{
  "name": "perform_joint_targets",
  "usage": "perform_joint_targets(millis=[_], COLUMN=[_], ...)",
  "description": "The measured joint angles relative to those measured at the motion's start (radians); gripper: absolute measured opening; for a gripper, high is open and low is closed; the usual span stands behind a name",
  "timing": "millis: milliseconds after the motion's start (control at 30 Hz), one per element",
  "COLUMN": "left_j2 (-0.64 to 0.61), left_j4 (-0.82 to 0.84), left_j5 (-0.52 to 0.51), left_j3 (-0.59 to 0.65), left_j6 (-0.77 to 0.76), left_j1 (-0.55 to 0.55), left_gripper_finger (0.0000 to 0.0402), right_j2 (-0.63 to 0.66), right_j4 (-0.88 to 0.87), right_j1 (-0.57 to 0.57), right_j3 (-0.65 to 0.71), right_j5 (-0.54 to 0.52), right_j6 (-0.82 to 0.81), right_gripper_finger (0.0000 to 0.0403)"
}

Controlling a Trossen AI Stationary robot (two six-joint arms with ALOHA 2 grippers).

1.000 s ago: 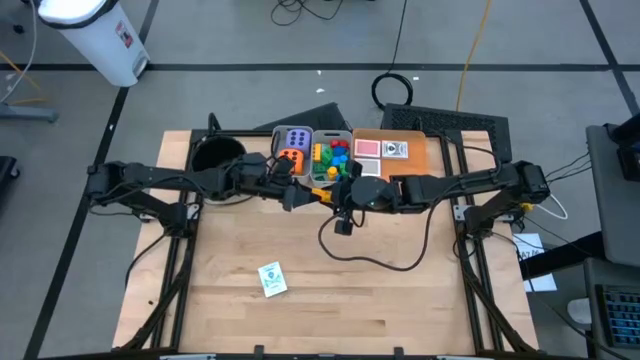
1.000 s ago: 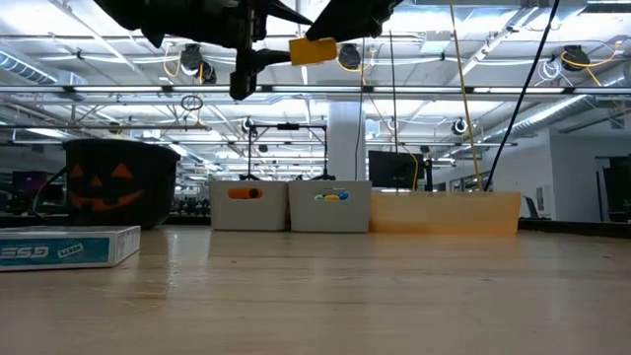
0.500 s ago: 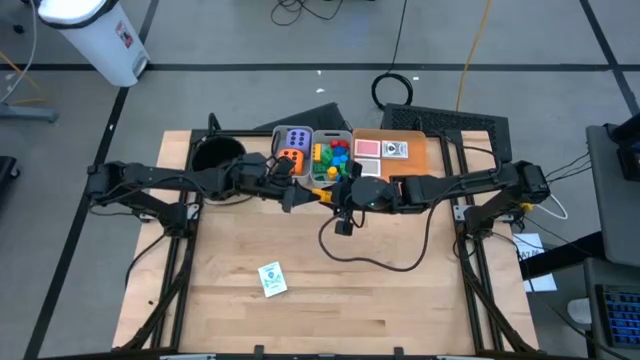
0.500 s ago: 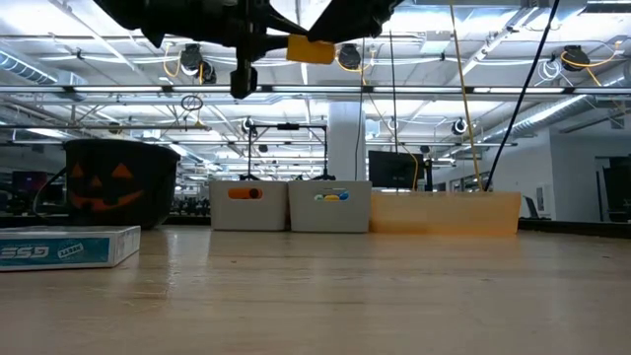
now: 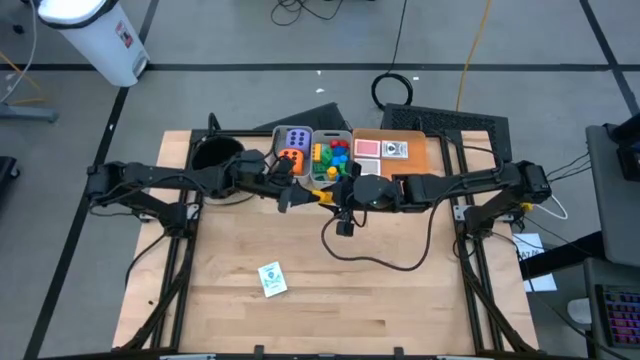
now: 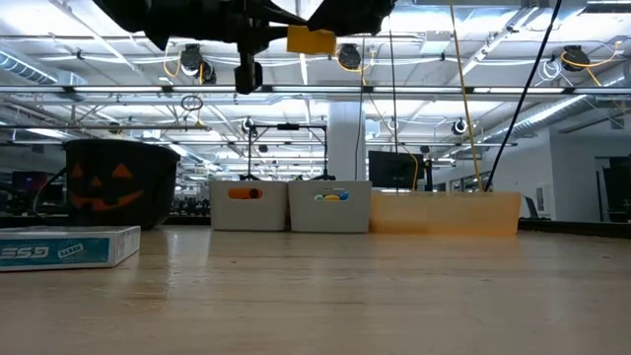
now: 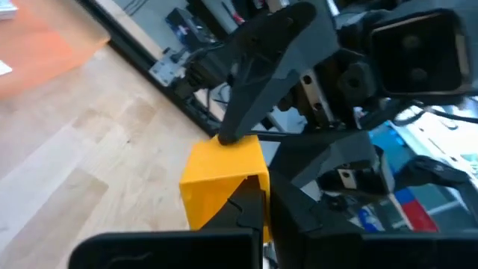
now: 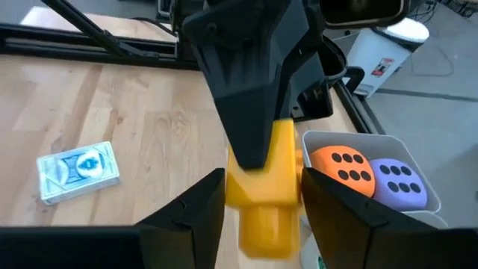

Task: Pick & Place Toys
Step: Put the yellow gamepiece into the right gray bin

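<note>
A yellow brick (image 6: 311, 39) hangs high above the table's middle, between my two grippers, which meet tip to tip. My left gripper (image 7: 250, 208) reaches in from the table's left and is shut on it. My right gripper (image 8: 263, 196) comes from the right, open. Its fingers stand close on either side of the brick (image 8: 263, 187), and I cannot tell whether they touch it. The other toys lie at the far edge: a purple and an orange die in one grey bin (image 5: 292, 148), coloured bricks in the bin beside it (image 5: 332, 155), and cards on the orange tray (image 5: 392, 150). My left gripper pinches the yellow brick between its two fingers at the end that faces it (image 7: 224, 196). The fingers (image 8: 254, 112) come about level from the table's left. The brick is lifted far clear of the table and sits roughly level.
A black pumpkin bucket (image 5: 215, 155) stands at the far left. A blue-and-white card box (image 5: 271, 279) lies on the near part of the wooden table (image 5: 400, 300). A black cable hangs in a loop from the right arm (image 5: 380, 250).
In the low view the yellow brick has risen a little and gone from tilted to level. Both arms have stayed where they were above the table's middle.
</note>
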State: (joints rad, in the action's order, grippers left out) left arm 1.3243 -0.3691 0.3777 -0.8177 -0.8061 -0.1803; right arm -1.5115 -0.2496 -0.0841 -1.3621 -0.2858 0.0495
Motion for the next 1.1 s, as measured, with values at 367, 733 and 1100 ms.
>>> perform_joint_targets(millis=[367,733,1100], left_j2=[-0.001,-0.002,-0.001], left_j4=[-0.109,-0.293,-0.294], left_j5=[0.103,0.194,0.172], left_j3=[-0.002,-0.002,-0.002], left_j6=[-0.068,-0.224,-0.228], left_j1=[-0.059,-0.122,-0.136], left_gripper_finger=[0.0005,0.0005,0.0006], right_j2=[0.07,0.081,0.051], right_j4=[-0.004,0.146,0.223], right_j1=[0.03,0.032,0.069], right_j3=[0.0,0.0,0.0], right_j5=[-0.001,-0.052,-0.004], right_j6=[-0.003,0.172,0.254], right_gripper_finger=[0.0227,0.0267,0.025])
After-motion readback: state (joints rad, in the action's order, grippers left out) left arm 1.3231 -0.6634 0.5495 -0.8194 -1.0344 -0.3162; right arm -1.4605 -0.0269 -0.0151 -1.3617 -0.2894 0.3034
